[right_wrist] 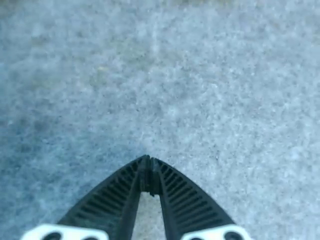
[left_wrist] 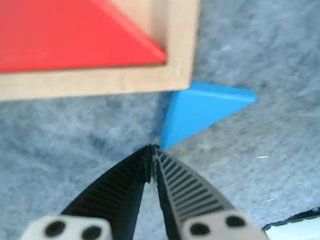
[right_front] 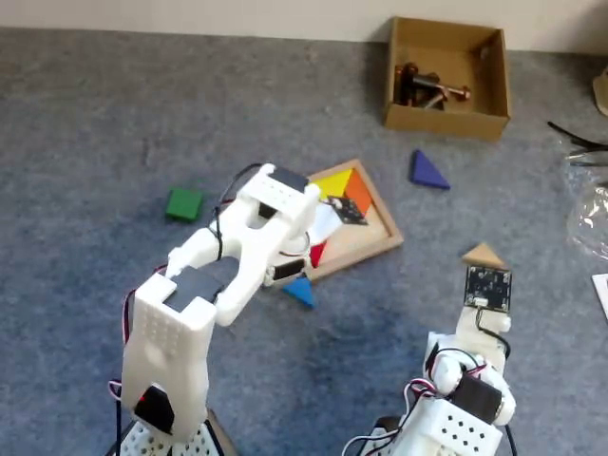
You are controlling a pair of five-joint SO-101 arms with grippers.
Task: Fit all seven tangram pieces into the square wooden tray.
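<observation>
Just outside the wooden tray (left_wrist: 100,82), the light blue triangle (left_wrist: 200,112) is lying flat on the desk (right_front: 95,114), one corner touching or nearly touching the tray's outer corner. Its longest edge is running away from the left claw (left_wrist: 152,149), whose clenched, empty tips are sitting right at the triangle's nearest sharp corner. So the piece is lying straight ahead of that claw, between it and the rim. Judging from this, any grasp is going to need the jaws opening first and straddling a narrow corner.

Inside the rim, a red piece (left_wrist: 65,35) is filling the corner nearest the triangle. From above, the left arm is plainly the nearer one. The right claw (right_wrist: 149,160), also clenched on nothing, is hanging over bare desk well apart from the tray.

The high view is adding the other loose pieces: a green square (right_front: 183,204), a dark blue triangle (right_front: 427,171) and a tan triangle (right_front: 484,255). The left wrist view is giving the tip-to-corner closeness.
</observation>
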